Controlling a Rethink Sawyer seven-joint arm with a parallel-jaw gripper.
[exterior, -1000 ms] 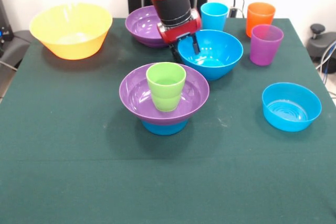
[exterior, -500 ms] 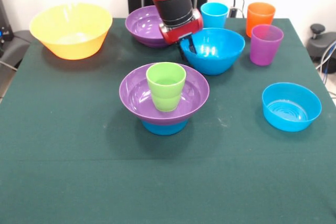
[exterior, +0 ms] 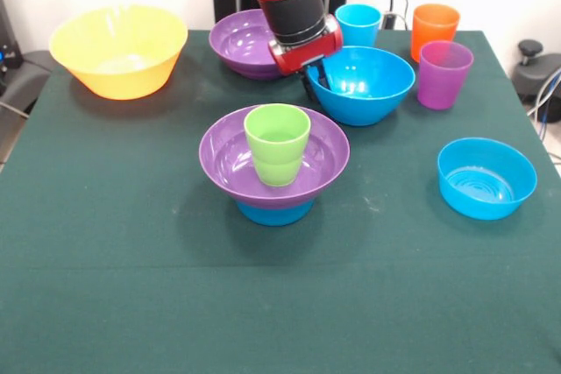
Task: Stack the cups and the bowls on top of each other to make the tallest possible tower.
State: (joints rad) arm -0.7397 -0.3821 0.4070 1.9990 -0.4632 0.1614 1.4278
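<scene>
One tower (exterior: 274, 159) stands nearest on the green bench (exterior: 131, 286), about mid-width: a small blue bowl (exterior: 274, 211) sits lowest, a wide purple bowl (exterior: 230, 162) rests on it, and a lime green cup (exterior: 277, 144) stands upright inside that purple bowl. To the right and slightly farther back, a second small blue bowl (exterior: 486, 178) sits alone on the cloth, open side up, well apart from the tower.

Behind the tower, right of centre, the large blue bowl (exterior: 361, 85) sits on the cloth. The gripper (exterior: 313, 75) is clamped on the bowl's left rim, one dark finger inside the bowl and one outside. The red and black arm (exterior: 289, 2) comes down to it from the top left.

Right of the large blue bowl, a translucent purple cup (exterior: 444, 74) stands upright, near the bowl but not touching it as far as can be seen. On the far left the yellow bowl (exterior: 119, 50) sits at the bench's corner, overhanging the edge. Behind the arm, a second purple bowl (exterior: 241, 43) lies partly hidden by the gripper's wrist. At the back edge stand a light blue cup (exterior: 358, 25), just behind the large blue bowl, and an orange cup (exterior: 435, 30), just behind the purple cup.
</scene>
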